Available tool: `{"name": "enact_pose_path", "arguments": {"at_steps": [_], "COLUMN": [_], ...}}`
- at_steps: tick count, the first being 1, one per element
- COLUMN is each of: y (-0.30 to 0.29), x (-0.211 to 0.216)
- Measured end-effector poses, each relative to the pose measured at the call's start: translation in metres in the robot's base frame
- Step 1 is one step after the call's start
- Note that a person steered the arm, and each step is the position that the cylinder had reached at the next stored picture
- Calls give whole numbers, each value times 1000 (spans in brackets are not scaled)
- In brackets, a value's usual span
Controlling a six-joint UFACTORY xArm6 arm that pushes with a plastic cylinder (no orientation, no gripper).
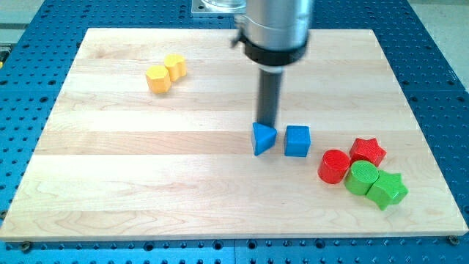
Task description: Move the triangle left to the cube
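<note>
A blue triangle [263, 138] lies near the middle of the wooden board [146, 183]. A blue cube [297, 141] sits just to its right, with a narrow gap between them. My tip [267, 123] is at the triangle's top edge, touching or almost touching it from the view's top. The rod rises from there to the grey arm body at the view's top.
Two yellow blocks [165, 73] sit together at the upper left. At the right, a red cylinder [334, 166], a red star [368, 151], a green cylinder [361, 177] and a green star [386, 190] are clustered. A blue perforated table surrounds the board.
</note>
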State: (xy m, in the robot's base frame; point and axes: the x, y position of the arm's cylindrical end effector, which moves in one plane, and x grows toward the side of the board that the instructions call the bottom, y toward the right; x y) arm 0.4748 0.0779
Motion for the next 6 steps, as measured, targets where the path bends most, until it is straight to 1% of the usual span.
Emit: {"name": "enact_pose_path", "arguments": {"at_steps": [1,2,3,4,5,6], "y": [-11,-77,-44,-2,-133,-299], "x": [-22,-11,12,16,1,-35]}}
